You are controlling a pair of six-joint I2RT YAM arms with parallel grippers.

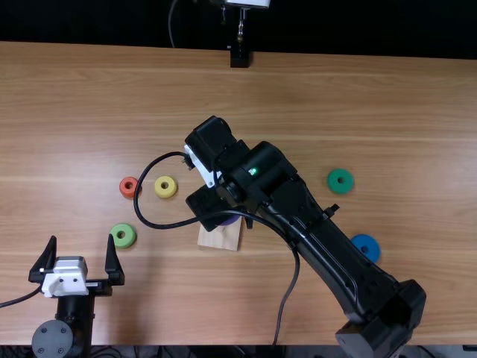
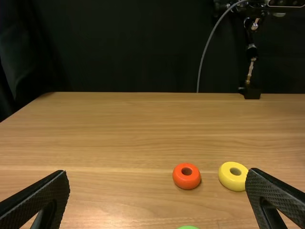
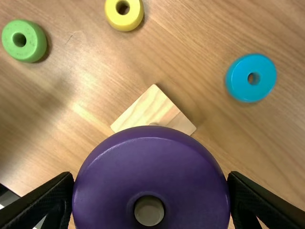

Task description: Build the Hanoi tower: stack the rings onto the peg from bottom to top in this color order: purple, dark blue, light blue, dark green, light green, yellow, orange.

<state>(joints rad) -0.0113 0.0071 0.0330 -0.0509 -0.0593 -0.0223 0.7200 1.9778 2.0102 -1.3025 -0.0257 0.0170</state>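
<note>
Your left arm point(image 1: 77, 309): black, round gray cap point(image 1: 52, 339), silver-white block point(image 1: 65, 277), tapered black claw point(image 1: 82, 239), textured pads point(image 2: 35, 199). Your right arm point(image 1: 320, 242): black, boxy joints, long black cable point(image 1: 286, 294), white strip point(image 1: 200, 165), tiny green light point(image 1: 253, 171).

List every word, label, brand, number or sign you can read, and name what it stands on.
None that can be read.
The purple ring and wooden base: no lettering on the faces seen.
The right arm: any markings too small to read.
</note>
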